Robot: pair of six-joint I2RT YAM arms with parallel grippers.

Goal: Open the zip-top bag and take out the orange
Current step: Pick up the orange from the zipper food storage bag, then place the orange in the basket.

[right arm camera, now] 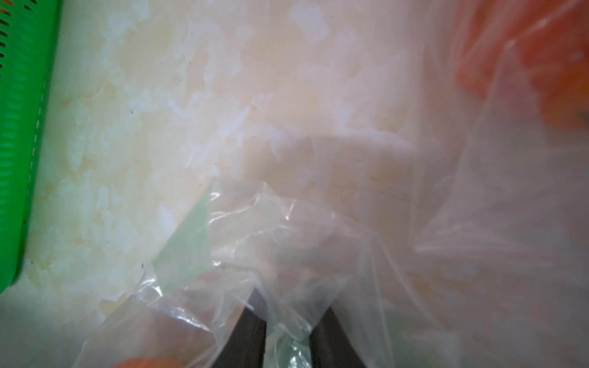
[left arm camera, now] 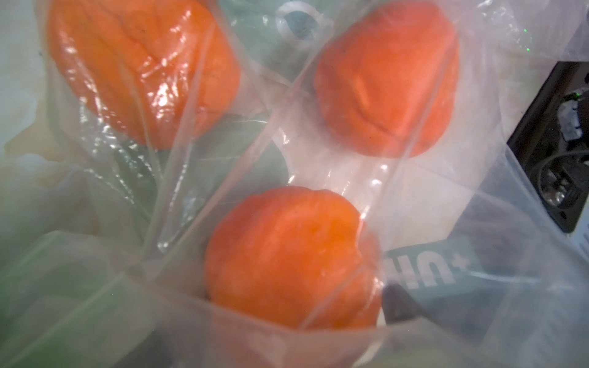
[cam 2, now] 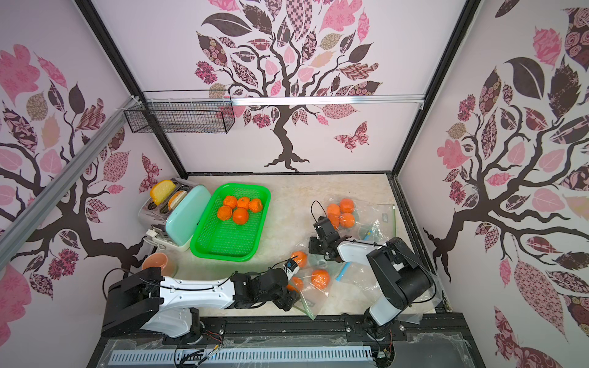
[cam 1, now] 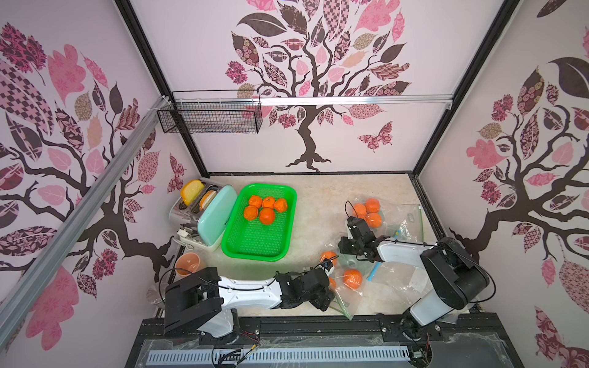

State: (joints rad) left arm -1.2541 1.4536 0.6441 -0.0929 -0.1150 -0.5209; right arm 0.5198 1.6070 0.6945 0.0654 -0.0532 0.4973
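Bag: a clear plastic zip-top bag with a green seal strip lies crumpled on the pale marbled tabletop, near the front edge, between the two arms.
Fruit in it: three round, dimpled oranges, all seen through the film in the left wrist view. In both top views they lie close together, one partly under the left arm's wrist.
Right gripper: its two dark fingers pinch a bunched fold of the bag's film, and the green strip shows just beside them.
Left gripper: down at the bag, next to the nearest fruit. The fingers are spread (its own wrist hides them from above, but its camera shows them dimly through the plastic, on either side of the fruit).
Second bag: clear plastic, farther back on the right, with four more orange fruits inside.
Basket: a bright green plastic mesh basket, with five orange fruits at its far end.
Toaster: a mint-and-silver toaster just left of the basket, with bread slices in its slots.
Cup: an orange plastic cup near the left arm.
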